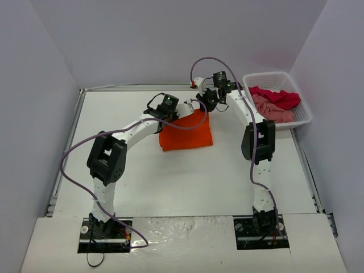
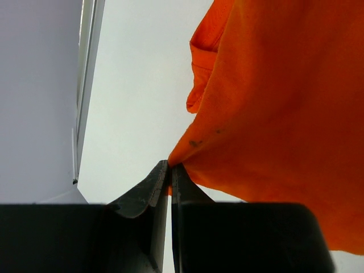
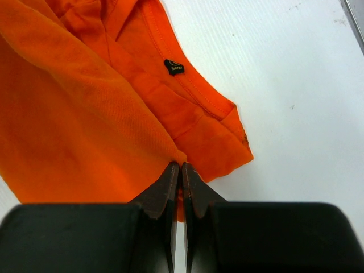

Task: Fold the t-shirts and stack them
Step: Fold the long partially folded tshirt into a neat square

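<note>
The orange t-shirt [image 1: 186, 132] lies partly folded on the white table, its far edge lifted. My left gripper [image 1: 172, 116] is shut on the shirt's far left corner; in the left wrist view [image 2: 170, 166] the cloth [image 2: 273, 114] hangs from the pinched tips. My right gripper [image 1: 206, 106] is shut on the far right corner; in the right wrist view [image 3: 181, 166] the fold [image 3: 85, 125] is clamped, with the collar and size label [image 3: 174, 67] lying beneath. The crimson red t-shirt [image 1: 278, 96] and the dusty pink t-shirt [image 1: 272, 109] lie in the basket.
A white lattice basket [image 1: 304, 110] stands at the far right against the wall. The table's raised edge [image 1: 65, 148] runs along the left. Purple cables [image 1: 210, 60] loop above both arms. White walls close in on three sides.
</note>
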Motion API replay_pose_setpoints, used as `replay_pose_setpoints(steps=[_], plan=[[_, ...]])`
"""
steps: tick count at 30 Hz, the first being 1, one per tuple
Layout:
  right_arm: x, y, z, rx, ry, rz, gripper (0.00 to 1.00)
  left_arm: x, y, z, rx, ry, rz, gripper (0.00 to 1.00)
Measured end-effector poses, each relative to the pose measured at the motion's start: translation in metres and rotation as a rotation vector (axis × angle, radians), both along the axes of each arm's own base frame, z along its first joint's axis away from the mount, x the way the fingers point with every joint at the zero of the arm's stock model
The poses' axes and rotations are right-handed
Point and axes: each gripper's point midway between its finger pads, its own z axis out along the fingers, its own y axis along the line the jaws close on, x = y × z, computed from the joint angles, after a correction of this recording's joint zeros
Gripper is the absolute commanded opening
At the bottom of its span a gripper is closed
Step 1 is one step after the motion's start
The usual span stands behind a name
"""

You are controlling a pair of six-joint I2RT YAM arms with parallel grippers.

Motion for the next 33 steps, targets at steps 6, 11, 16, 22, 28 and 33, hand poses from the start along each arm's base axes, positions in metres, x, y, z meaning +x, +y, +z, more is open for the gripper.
replay_pose_setpoints(steps=[6, 11, 16, 22, 28, 33], plan=[[0.014, 0.000, -0.008, 0.012, -0.010, -0.022, 0.18, 0.013, 0.001, -0.013, 0.020, -0.006, 0.030, 0.05], [0.023, 0.002, -0.015, 0.022, -0.013, -0.036, 0.43, 0.023, 0.006, -0.020, 0.040, -0.032, 0.067, 0.17], [0.032, 0.004, -0.020, 0.031, -0.022, -0.054, 0.47, 0.033, 0.012, -0.021, 0.057, -0.077, 0.113, 0.24], [0.035, 0.003, -0.022, 0.031, -0.021, -0.075, 0.47, 0.042, 0.015, -0.011, 0.062, -0.127, 0.155, 0.25], [0.024, -0.006, -0.027, 0.006, -0.003, -0.101, 0.47, 0.039, 0.018, 0.011, -0.010, -0.149, 0.210, 0.36], [0.002, -0.025, -0.001, -0.015, -0.009, -0.160, 0.49, 0.013, 0.030, 0.052, -0.159, -0.121, 0.253, 0.51]])
